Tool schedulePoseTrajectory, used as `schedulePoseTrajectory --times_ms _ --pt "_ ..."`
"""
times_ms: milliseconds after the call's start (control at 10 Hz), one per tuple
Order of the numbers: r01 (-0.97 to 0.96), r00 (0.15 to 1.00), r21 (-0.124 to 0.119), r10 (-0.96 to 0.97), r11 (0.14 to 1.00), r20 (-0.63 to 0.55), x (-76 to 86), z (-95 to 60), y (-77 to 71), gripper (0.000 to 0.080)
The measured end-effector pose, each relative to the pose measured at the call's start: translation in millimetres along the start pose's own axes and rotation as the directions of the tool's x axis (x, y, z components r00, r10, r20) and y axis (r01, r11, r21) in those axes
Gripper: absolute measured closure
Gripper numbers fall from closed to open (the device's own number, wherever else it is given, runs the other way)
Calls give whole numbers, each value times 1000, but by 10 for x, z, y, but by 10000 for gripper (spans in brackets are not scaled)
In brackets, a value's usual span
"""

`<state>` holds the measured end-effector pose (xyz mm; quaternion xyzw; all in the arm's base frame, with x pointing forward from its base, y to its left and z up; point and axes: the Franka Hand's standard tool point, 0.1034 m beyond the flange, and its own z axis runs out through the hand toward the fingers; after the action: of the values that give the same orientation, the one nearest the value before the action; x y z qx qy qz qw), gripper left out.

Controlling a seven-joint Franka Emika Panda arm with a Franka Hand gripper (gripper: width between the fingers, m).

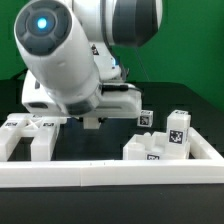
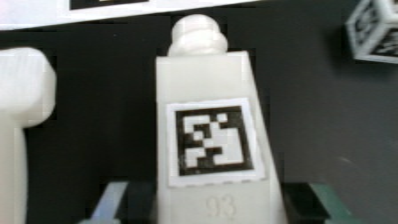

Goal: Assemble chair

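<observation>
In the wrist view a long white chair bar (image 2: 210, 110) with a rounded peg end and a square tag marked 93 lies on the black table. My gripper (image 2: 217, 205) is closed on the bar's near end. One finger (image 2: 121, 200) stands on each side of the bar. In the exterior view the gripper (image 1: 92, 120) hangs low over the table behind the arm's bulk, and the bar is mostly hidden there. Other white chair parts lie at the exterior view's left (image 1: 22, 135) and right (image 1: 158, 145).
A long white border rail (image 1: 110, 172) runs along the front. A tagged upright block (image 1: 178, 128) stands at the exterior view's right. In the wrist view another white part (image 2: 22, 95) lies beside the bar and a tagged cube (image 2: 374, 40) sits off to the other side.
</observation>
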<state>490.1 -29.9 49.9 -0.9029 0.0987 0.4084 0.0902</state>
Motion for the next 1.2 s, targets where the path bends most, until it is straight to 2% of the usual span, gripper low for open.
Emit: schedulePoseTrajectory --times_ms 100,200,300,600,700,800,900,1000,1100,1200 --pt "10 1000 7 -10 1000 -29 -53 -205 -39 504" --pt "15 998 12 -14 1000 -57 -88 -308 -29 504" --pt "11 998 11 -10 1000 -64 -54 -256 -14 504" --pt "11 994 8 -10 1000 -105 17 -287 -4 504" --pt "14 986 4 -13 1000 -166 90 -394 -20 504" --pt "14 971 1 -14 1000 -241 96 -555 -101 504" --pt "25 957 -1 -24 1000 -290 31 -722 -191 504" --pt "31 941 -3 -30 1000 -336 35 -836 -223 504" --pt "29 908 -8 -30 1000 -418 113 -849 -203 504" --pt "27 889 -8 -28 1000 -456 93 -836 -198 504"
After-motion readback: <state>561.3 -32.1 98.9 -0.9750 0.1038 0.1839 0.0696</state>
